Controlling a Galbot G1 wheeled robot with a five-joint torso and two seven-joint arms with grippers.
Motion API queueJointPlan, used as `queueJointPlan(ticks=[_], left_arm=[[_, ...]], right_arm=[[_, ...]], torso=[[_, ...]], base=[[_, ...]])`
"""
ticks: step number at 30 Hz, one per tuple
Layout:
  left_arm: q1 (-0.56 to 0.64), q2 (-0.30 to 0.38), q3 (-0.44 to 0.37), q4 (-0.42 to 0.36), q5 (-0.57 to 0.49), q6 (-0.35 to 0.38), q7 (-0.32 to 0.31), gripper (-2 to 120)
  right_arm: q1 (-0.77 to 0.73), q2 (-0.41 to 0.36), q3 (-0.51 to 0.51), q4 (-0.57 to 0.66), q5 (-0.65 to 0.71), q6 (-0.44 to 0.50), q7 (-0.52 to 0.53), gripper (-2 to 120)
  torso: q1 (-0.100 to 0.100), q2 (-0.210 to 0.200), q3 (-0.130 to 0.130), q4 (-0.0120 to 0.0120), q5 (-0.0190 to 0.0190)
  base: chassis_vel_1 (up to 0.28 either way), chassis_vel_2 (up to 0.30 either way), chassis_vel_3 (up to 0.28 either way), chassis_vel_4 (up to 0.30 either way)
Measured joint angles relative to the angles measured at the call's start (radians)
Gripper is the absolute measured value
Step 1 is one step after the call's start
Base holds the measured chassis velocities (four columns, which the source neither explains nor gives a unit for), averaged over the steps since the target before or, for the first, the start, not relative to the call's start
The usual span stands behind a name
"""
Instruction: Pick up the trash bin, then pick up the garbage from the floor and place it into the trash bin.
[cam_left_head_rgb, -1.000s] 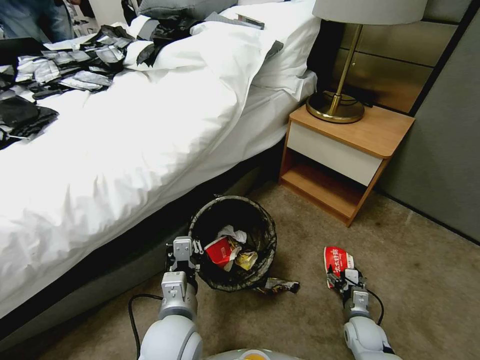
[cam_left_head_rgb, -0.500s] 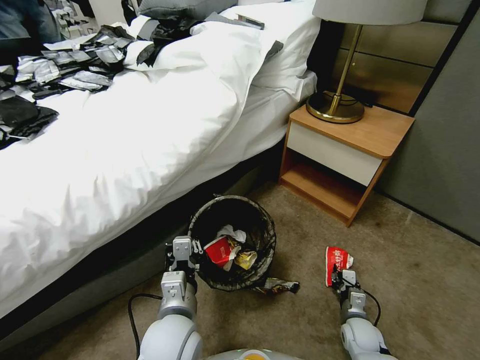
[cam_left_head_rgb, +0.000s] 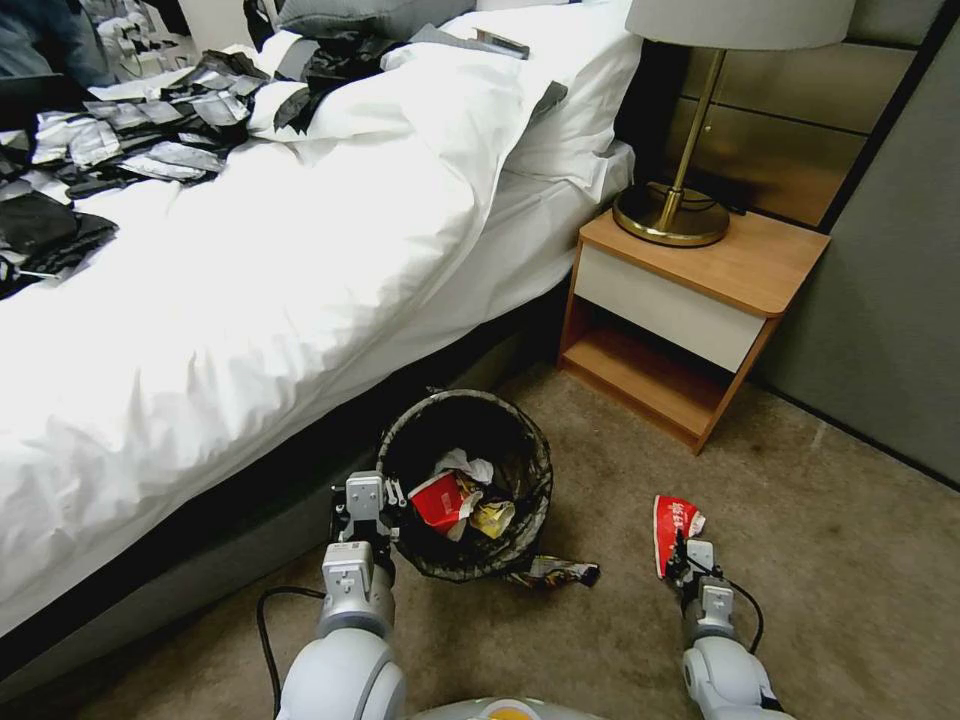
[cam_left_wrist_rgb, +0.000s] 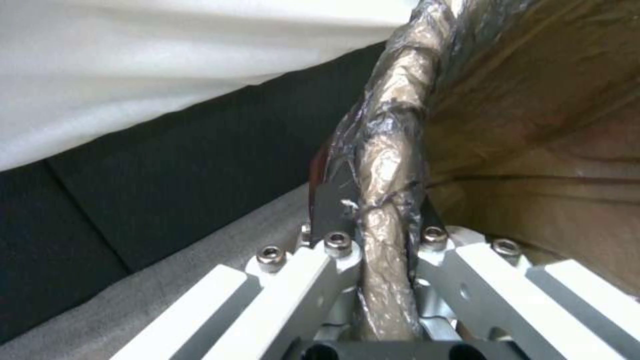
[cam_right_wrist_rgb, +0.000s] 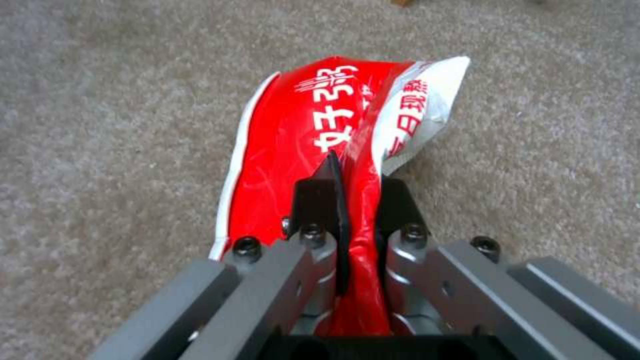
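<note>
Clearly the trash bin (cam_left_head_rgb: 465, 485) is the anchor of this scene: it stands on the floor (cam_left_head_rgb: 860, 560) close against the side of the bed (cam_left_head_rgb: 250, 300), and the left tool (cam_left_head_rgb: 372, 512) is clamped on the near-left part of its rim, one finger inside and one outside over the rolled dark liner, as the left wrist view shows at the bin's edge (cam_left_wrist_rgb: 390, 165). That grip makes sense as a way to carry or steady the bin with its mouth open for whatever comes in. Inside it already lie a red piece, some white tissue and a yellow wrapper. To the right of the bin, well apart from it, the right tool (cam_left_head_rgb: 684, 560) is closed on the lower end of a red-and-white wrapper (cam_left_head_rgb: 674, 522), which stands up from the fingers; the right wrist view shows the wrapper (cam_right_wrist_rgb: 333, 145) pinched between the pads, probably just clear of the carpet, though I cannot be sure it has left the floor. Holding it by one end keeps the rest free to drop into the bin. A dark foil wrapper (cam_left_head_rgb: 560, 572) lies on the floor touching the bin's near-right foot, not yet collected.
</note>
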Motion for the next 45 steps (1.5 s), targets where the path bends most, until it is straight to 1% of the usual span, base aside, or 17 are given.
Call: queueJointPlan(ticks=[5,7,10,11,12,14,15,17,18,19,21,23,26,27,31,34,45], left_arm=[[0.002,0.001,0.001,-0.001,0.001,0.000,0.000,0],[0.003,0.002,0.002,-0.002,0.001,0.000,-0.001,0],[0.003,0.002,0.003,-0.001,0.002,0.000,-0.001,0],[0.002,0.001,0.004,0.005,0.002,0.000,-0.001,0],[0.002,0.001,0.004,0.005,0.002,0.000,-0.001,0],[0.001,0.001,0.006,0.010,0.003,0.001,-0.001,0],[0.000,0.001,0.009,0.013,0.003,0.001,-0.001,0],[-0.001,0.002,0.010,0.014,0.004,0.001,-0.001,0],[-0.002,0.001,0.012,0.015,0.004,0.001,0.000,0],[-0.002,0.001,0.012,0.015,0.004,0.001,0.000,0],[-0.008,0.001,0.011,0.020,0.003,0.002,0.000,0],[-0.008,0.001,0.011,0.022,0.003,0.002,0.000,0],[-0.008,0.004,0.008,0.024,0.002,0.003,0.000,0],[-0.008,0.004,0.008,0.024,0.002,0.003,0.000,0],[-0.013,0.001,0.007,0.028,0.000,0.003,0.000,0],[-0.015,0.000,0.008,0.031,0.000,0.003,0.001,0],[-0.019,-0.002,0.018,0.039,-0.001,0.001,0.002,0]], right_arm=[[-0.018,0.003,-0.001,0.036,0.000,0.015,0.009,1],[-0.057,0.005,0.002,0.128,0.001,0.031,0.021,1],[-0.082,0.006,0.005,0.188,0.002,0.044,0.025,1],[-0.120,0.008,0.009,0.278,0.006,0.080,0.025,1],[-0.120,0.008,0.009,0.278,0.006,0.080,0.025,1],[-0.153,0.010,0.010,0.364,0.023,0.131,0.006,1],[-0.179,0.011,0.009,0.431,0.038,0.170,-0.022,1],[-0.193,0.012,0.009,0.473,0.043,0.200,-0.044,1],[-0.211,0.014,0.007,0.537,0.039,0.268,-0.085,1],[-0.211,0.014,0.007,0.537,0.039,0.268,-0.085,1],[-0.229,0.024,-0.001,0.640,0.009,0.398,-0.162,1],[-0.236,0.026,-0.011,0.679,0.006,0.426,-0.192,1],[-0.266,0.027,-0.063,0.790,0.019,0.469,-0.306,1],[-0.266,0.027,-0.063,0.790,0.019,0.469,-0.306,1],[-0.288,0.021,-0.149,0.852,-0.022,0.483,-0.431,1],[-0.288,0.017,-0.183,0.845,-0.072,0.488,-0.456,1],[-0.266,0.005,-0.254,0.742,-0.149,0.478,-0.450,1]], torso=[[0.000,0.000,0.000,-0.0002,0.0000],[0.000,0.000,0.000,-0.0004,-0.0001],[0.000,0.000,0.000,-0.0002,-0.0002],[0.000,0.000,0.000,-0.0003,-0.0002],[0.000,0.000,0.000,-0.0003,-0.0002],[0.000,0.000,0.000,-0.0002,-0.0002],[0.000,0.000,0.000,-0.0001,-0.0002],[0.000,0.000,0.000,-0.0003,-0.0002],[0.000,0.000,0.000,-0.0002,-0.0003],[0.000,0.000,0.000,-0.0002,-0.0003],[0.000,0.000,0.000,-0.0002,-0.0002],[0.000,0.000,0.000,0.0000,-0.0004],[0.000,0.000,0.000,0.0000,-0.0004],[0.000,0.000,0.000,0.0000,-0.0004],[0.000,0.000,0.000,-0.0001,-0.0002],[0.000,0.000,0.000,0.0000,-0.0002],[0.000,0.000,0.000,-0.0001,-0.0001]], base=[[0.000,0.000,0.000,0.000],[0.000,0.000,0.000,0.000],[0.000,0.000,0.000,0.000],[0.000,0.000,0.000,0.000],[0.000,0.000,0.000,0.000],[0.000,0.000,0.000,0.000],[0.000,0.000,0.000,0.000],[0.000,0.000,0.000,0.000],[0.000,0.000,0.000,0.000],[0.000,0.000,0.000,0.000],[0.000,0.000,0.000,0.000],[0.000,0.000,0.000,0.000],[0.000,0.000,0.000,0.000],[0.000,0.000,0.000,0.000],[0.000,0.000,0.000,0.000],[0.000,0.000,0.000,0.000],[0.000,0.000,0.000,0.000]])
